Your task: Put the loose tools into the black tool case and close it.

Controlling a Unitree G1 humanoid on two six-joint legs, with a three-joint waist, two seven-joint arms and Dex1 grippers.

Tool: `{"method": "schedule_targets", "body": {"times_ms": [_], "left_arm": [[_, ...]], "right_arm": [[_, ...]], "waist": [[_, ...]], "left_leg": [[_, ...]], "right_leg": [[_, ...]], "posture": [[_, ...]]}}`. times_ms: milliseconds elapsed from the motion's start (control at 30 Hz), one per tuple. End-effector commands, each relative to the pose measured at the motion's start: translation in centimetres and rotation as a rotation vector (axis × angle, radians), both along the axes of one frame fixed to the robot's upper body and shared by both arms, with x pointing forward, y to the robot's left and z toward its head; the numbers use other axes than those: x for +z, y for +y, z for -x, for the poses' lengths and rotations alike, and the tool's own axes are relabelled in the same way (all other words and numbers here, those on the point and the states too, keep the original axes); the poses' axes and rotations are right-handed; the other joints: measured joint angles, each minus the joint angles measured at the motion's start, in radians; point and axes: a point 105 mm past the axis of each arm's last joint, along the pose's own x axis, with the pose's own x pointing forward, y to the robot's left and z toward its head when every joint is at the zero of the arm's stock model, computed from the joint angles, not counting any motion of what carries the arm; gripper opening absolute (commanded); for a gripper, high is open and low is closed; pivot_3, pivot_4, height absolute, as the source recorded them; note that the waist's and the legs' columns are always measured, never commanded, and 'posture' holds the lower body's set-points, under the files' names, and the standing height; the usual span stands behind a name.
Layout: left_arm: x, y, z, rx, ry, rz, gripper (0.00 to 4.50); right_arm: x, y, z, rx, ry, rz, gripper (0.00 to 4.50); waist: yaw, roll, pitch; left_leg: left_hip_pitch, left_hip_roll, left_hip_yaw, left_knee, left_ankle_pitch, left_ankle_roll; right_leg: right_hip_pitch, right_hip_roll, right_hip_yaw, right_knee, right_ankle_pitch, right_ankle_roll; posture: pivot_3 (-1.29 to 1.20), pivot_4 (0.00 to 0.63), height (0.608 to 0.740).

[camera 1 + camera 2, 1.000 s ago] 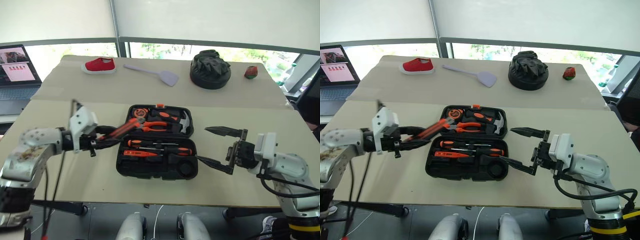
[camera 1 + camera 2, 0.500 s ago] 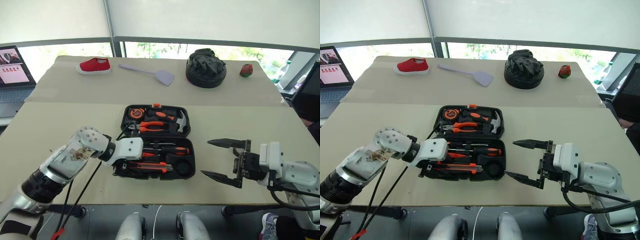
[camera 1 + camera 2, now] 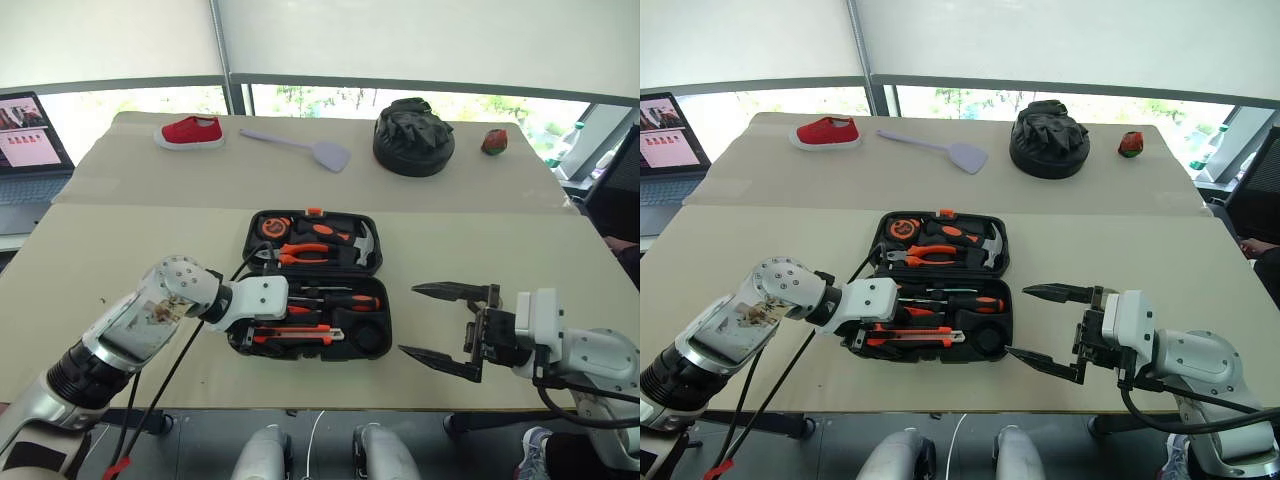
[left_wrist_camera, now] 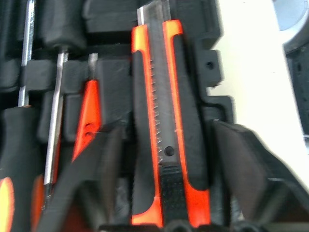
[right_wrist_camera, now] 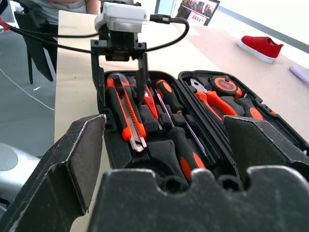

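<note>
The left gripper point(image 4: 159, 183) is hanging spread over the utility knife point(image 4: 166, 125), which is lying lengthwise between its unclamped fingers in the black tool case point(image 3: 370, 345). The right gripper point(image 3: 447, 323) is waiting wide open and empty, beside the case.

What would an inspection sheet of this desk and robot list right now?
Surface: beige table, two joined tops.
Job's things: tool case open; utility knife lying in its near recess beside the screwdrivers.
Clutter: red shoe, grey spatula, black bundle, small red object.
Grippers: left gripper open astride the knife; right gripper open, empty.
Cables: black cable along left arm.
Surroundings: laptop, windows.
</note>
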Motion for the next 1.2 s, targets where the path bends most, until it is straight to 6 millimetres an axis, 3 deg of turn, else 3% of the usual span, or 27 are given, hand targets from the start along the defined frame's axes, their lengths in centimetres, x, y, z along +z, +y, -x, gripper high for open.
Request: {"method": "schedule_targets", "body": {"times_ms": [33, 167, 267, 333, 600, 867, 1067, 1200], "left_arm": [[1.8, -1.3, 0.1, -0.045, -0.01, 0.119, 4.46], [4.1, -2.0, -0.4, -0.055, -0.037, 0.251, 4.46], [4.7, -1.9, -1.1, -0.049, -0.082, 0.306, 3.67], [4.3, -1.7, -1.2, -0.044, -0.087, 0.326, 2.83], [0.3, -0.7, 0.3, -0.044, -0.021, 0.302, 0.14], [-3.9, 0.6, 0.7, 0.028, 0.024, 0.201, 0.06], [-6.9, 0.9, 0.3, 0.173, 0.112, 0.158, 0.06], [-7.3, 0.1, -0.1, 0.243, 0.125, 0.205, 0.06]], "right_arm": [[0.7, 0.3, -0.1, 0.01, -0.025, -0.024, 4.5], [0.6, 0.6, -0.4, 0.016, -0.024, -0.031, 4.5], [0.5, 0.5, -0.6, 0.015, -0.023, -0.033, 4.5], [0.5, 0.4, -0.7, 0.013, -0.024, -0.035, 4.5], [0.3, 0.3, -1.1, 0.004, -0.023, -0.036, 4.5], [0.0, 0.4, -1.1, -0.002, -0.016, -0.044, 4.5], [-0.1, 0.6, -1.5, -0.01, -0.017, -0.053, 4.5], [-0.1, 0.8, -1.7, -0.006, -0.021, -0.058, 4.5]], "waist": [[0.0, 0.0, 0.0], [0.0, 0.0, 0.0], [0.001, 0.0, 0.0], [0.001, 0.0, 0.0], [0.0, 0.0, 0.0], [0.003, 0.0, 0.0], [0.006, 0.004, -0.003], [0.011, 0.011, -0.008]], "left_leg": [[0.0, 0.0, 0.0, 0.0, 0.0, 0.0], [-0.001, 0.0, 0.0, 0.002, 0.0, 0.0], [-0.001, 0.0, 0.0, 0.002, 0.0, 0.0], [-0.001, 0.0, 0.0, 0.002, 0.0, 0.0], [0.0, 0.0, 0.0, 0.002, 0.0, 0.0], [0.001, 0.001, 0.0, 0.002, 0.0, 0.0], [0.005, 0.001, 0.0, 0.002, 0.0, 0.0], [0.02, 0.001, 0.0, -0.001, -0.001, 0.001]], "right_leg": [[0.0, 0.0, 0.0, 0.0, 0.0, 0.0], [0.0, 0.0, 0.0, 0.001, 0.0, 0.0], [0.0, 0.0, 0.0, 0.001, 0.0, 0.0], [0.0, 0.0, 0.0, 0.001, 0.0, 0.0], [0.0, 0.0, 0.0, 0.002, 0.0, 0.0], [0.002, -0.002, 0.0, 0.002, 0.0, 0.0], [0.005, -0.002, 0.0, 0.003, 0.0, 0.0], [0.02, -0.003, -0.001, -0.002, -0.002, 0.003]], "posture": [[0.0, 0.15, 0.74], [0.0, 0.15, 0.74], [0.0, 0.15, 0.74], [0.0, 0.15, 0.74], [0.0, 0.15, 0.74], [0.0, 0.15, 0.74], [0.0, 0.15, 0.74], [0.0, 0.15, 0.74]]}}
